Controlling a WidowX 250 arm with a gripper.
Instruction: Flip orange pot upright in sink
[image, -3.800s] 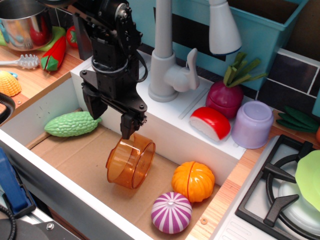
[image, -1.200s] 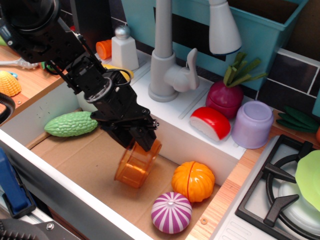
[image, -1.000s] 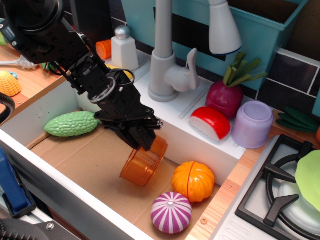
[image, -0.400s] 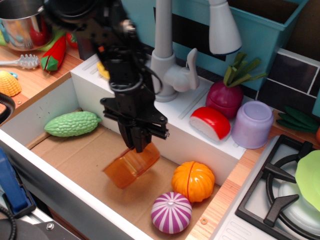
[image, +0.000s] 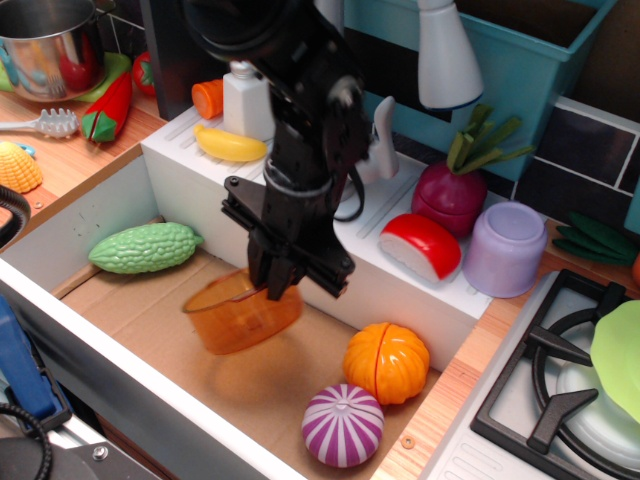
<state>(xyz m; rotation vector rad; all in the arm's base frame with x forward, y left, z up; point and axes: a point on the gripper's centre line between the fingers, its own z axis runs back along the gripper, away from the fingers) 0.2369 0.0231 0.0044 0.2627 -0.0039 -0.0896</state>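
Orange pot, translucent thin-walled plastic cylinder, at frame centre, mouth turned up and only slightly tilted, pinched at its far rim by the black gripper; unclear whether touching the floor. Held over the brown cardboard floor of the white rectangular sink.

Inside the basin: bumpy green gourd at left, ribbed opaque orange ball and purple-and-white striped ball at lower right. On the white rim behind: yellow banana, white bottle, red-and-white wedge, lilac cup. Shiny steel pot at upper left.

Compared with a moment before: pot swung from mouth-up-left to nearly upright and shifted left; arm now more vertical over it.
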